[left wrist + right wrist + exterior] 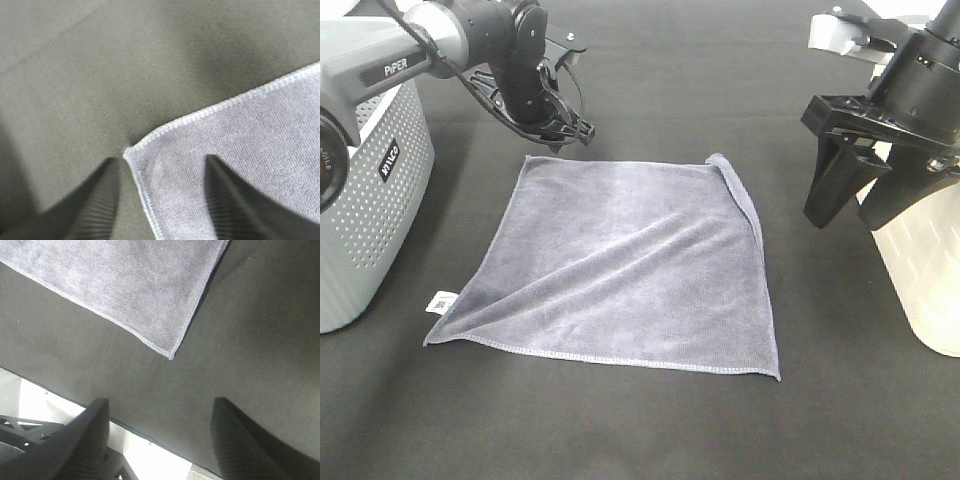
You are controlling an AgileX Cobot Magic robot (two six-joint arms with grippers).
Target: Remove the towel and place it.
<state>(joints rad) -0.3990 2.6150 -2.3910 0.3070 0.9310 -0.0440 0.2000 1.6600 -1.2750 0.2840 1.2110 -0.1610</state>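
The grey-lavender towel (620, 260) lies spread flat on the black table, with its white tag (442, 300) at the near left corner and its far right edge slightly folded over. My left gripper (568, 135) is open and low at the towel's far left corner. In the left wrist view the towel (240, 160) has that corner between the two fingers (100, 200), and the gripper (162, 200) holds nothing. My right gripper (845, 205) is open and empty, raised to the right of the towel. In the right wrist view the towel (125, 280) lies well ahead of the gripper (160, 440).
A grey perforated basket (370, 200) stands at the left edge. A white basket (920, 270) stands at the right edge, under the right arm. The right wrist view shows the table's edge (125, 425) with white floor beyond it.
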